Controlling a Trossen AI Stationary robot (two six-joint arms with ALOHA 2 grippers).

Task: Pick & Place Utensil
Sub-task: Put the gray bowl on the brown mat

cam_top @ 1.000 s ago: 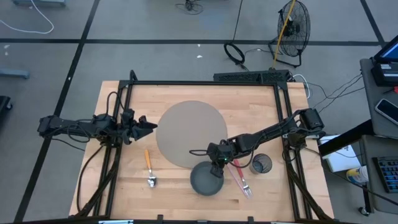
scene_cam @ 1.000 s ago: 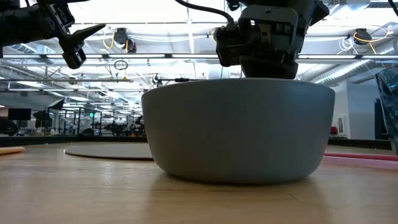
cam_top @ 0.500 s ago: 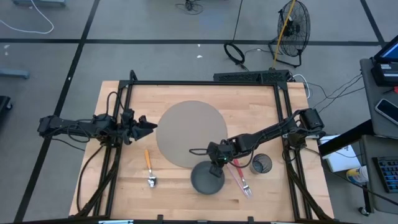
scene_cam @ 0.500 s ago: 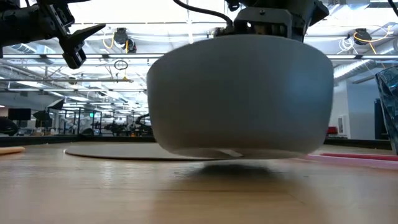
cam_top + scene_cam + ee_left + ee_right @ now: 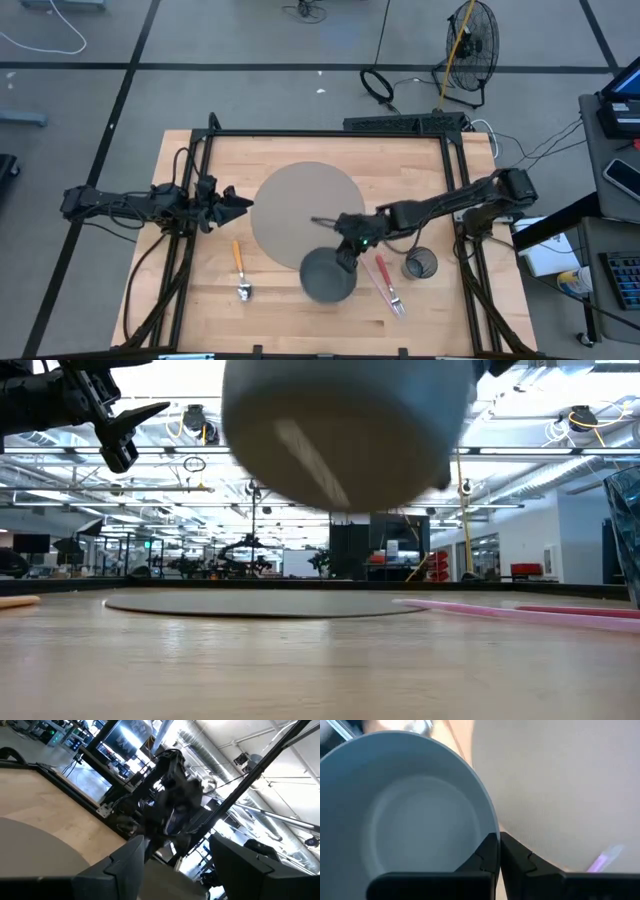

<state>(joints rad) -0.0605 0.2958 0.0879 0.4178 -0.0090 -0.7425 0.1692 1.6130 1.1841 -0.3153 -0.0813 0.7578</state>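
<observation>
A grey bowl (image 5: pixel 323 275) hangs in the air over the table's near middle; in the low view the bowl (image 5: pixel 345 430) is high above the wood. My right gripper (image 5: pixel 348 250) is shut on its rim. An orange-handled spoon (image 5: pixel 240 268) lies on the table left of the bowl. A pink fork (image 5: pixel 386 283) lies to its right. My left gripper (image 5: pixel 243 203) hovers open over the table's left side, touching nothing; the low view shows it (image 5: pixel 130 425) well above the table. My right gripper (image 5: pixel 498 837) pinches the bowl's rim (image 5: pixel 491 822) on the bowl's far right side, one finger (image 5: pixel 487 855) inside the bowl and the other finger (image 5: pixel 517 857) outside. The fingers point down, slanting in from the table's right. The bowl is lifted clear of the table, roughly upright.
A round grey mat (image 5: pixel 300 210) lies flat at the table's middle, just beyond the bowl. A dark mesh cup (image 5: pixel 421 264) stands right of the fork. A black frame (image 5: pixel 330 134) runs along the table's far edge and sides. Bare wood (image 5: pixel 280 320) lies along the near edge.
My right gripper has risen and shifted a little toward the table's far left, staying shut on the bowl's rim. The bowl, which stood on the table a second ago, has been lifted clear and now hangs high above the wood.
</observation>
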